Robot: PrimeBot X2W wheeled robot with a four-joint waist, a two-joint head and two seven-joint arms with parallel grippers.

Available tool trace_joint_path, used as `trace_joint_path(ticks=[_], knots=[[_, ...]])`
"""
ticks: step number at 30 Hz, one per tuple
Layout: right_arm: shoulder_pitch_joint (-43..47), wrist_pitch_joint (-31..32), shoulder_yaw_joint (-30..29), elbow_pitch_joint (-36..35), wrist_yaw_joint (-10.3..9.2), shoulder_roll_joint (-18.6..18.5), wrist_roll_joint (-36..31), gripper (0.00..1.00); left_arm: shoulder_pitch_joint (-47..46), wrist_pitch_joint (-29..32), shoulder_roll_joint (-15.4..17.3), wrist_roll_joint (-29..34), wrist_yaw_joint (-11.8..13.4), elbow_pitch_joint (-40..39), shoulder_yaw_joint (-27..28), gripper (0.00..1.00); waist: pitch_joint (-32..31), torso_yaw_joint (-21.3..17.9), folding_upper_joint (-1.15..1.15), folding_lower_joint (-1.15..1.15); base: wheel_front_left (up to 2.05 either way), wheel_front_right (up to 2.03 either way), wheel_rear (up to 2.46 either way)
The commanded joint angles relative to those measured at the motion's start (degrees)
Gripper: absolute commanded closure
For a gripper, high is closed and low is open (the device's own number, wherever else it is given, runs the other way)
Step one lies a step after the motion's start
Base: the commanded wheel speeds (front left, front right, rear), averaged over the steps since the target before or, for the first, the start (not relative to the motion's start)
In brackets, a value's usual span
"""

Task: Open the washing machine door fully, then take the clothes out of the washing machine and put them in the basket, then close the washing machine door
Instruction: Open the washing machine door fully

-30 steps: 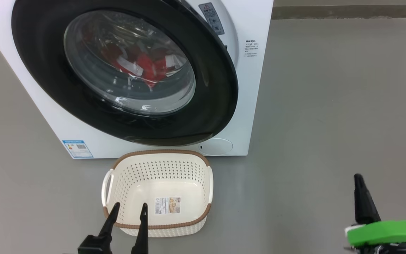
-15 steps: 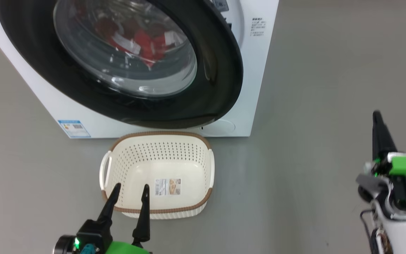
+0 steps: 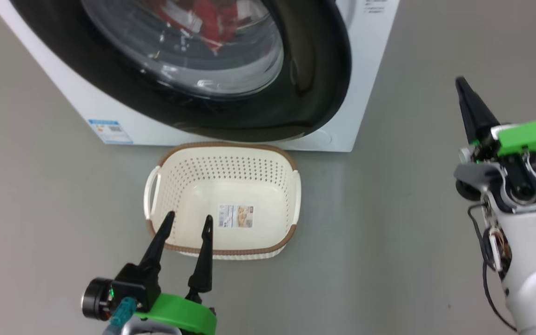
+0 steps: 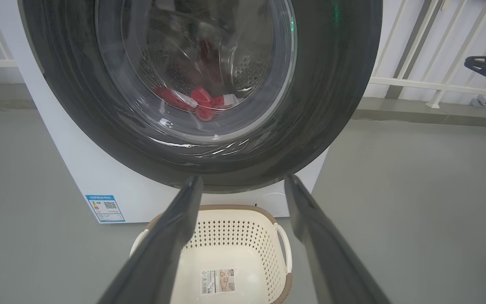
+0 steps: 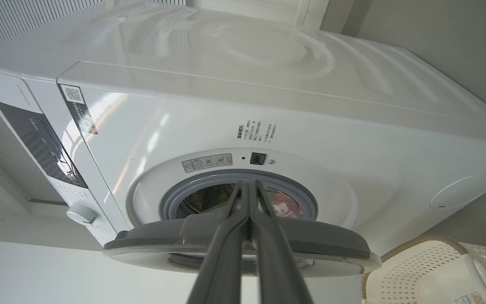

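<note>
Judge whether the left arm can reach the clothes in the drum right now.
Probably not: the washing machine door, only ajar, stands between the left gripper and the clothes, which lie behind its glass. It would need swinging wider first.

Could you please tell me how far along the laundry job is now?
Done: the washing machine door is ajar, not fully open. In hand: the shut right gripper aims at its edge; the open left gripper hovers by the basket. Left: open it wide, move the red clothes from the drum to the empty basket, close the door.
</note>
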Motion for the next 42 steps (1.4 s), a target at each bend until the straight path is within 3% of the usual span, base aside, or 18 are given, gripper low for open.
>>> trace_joint_path(ticks=[1, 21, 42], knots=[[-2.8, 0.8, 1.5, -0.7, 0.05, -0.1, 0.1, 1.0, -1.9, -0.4, 0.6, -0.6, 0.4, -1.6, 1.5, 0.0, 1.7, 1.6, 0.0, 0.0, 0.0, 0.0, 0.0], [-21.9, 12.3, 4.6, 11.2, 0.05, 1.0, 1.7, 1.0, -6.1, -0.4, 0.6, -2.6, 1.2, -3.1, -2.3, 0.0, 7.9, 7.2, 0.0, 0.0, 0.0, 0.0, 0.0], [-22.1, 21.6, 5.3, 14.1, 0.05, 1.7, 3.0, 1.0, -6.7, -0.4, 0.6, -3.0, 1.8, -2.4, -3.1, 0.0, 7.5, 7.3, 0.0, 0.0, 0.0, 0.0, 0.0]])
